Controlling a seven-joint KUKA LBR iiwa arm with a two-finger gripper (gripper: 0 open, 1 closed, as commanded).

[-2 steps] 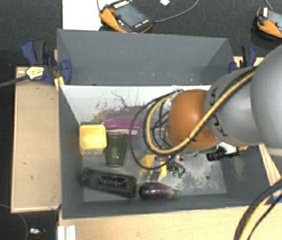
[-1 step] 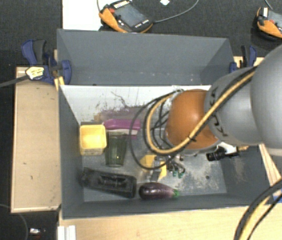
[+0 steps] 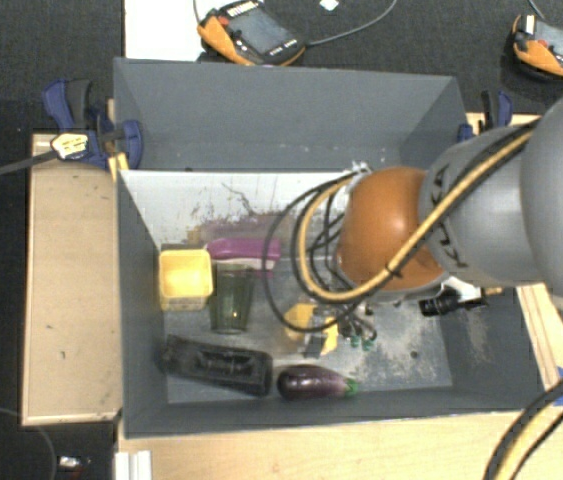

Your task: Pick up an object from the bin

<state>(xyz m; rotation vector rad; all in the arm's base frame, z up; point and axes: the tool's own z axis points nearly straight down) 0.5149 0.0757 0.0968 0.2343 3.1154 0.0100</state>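
In the grey metal bin [image 3: 291, 128], seen from above, I take the yellow block [image 3: 186, 275] near the left wall as my marker. The robot arm [image 3: 521, 218], the largest thing in view, comes in from far right of the block. Its orange wrist cover [image 3: 386, 228] and looped cables hang over the bin floor. A long black object [image 3: 216, 363] lies below the block, towards the near wall. A pink tube-like thing [image 3: 243, 250] lies just right of the block's top edge. A clear green cup [image 3: 231, 303] stands just beside its lower right corner. A dark purple toy aubergine [image 3: 313, 382] lies lower right of the block, at the black object's end. A small yellow piece [image 3: 301, 317] sits right of the block, past the cup. The gripper [image 3: 343, 334] is down just beside that piece. I cannot tell whether the gripper is open or closed. I judge this the approach-and-grasp step, with the yellow piece the likeliest target. The next move calls for a secure hold, then a straight lift clear of the cup.
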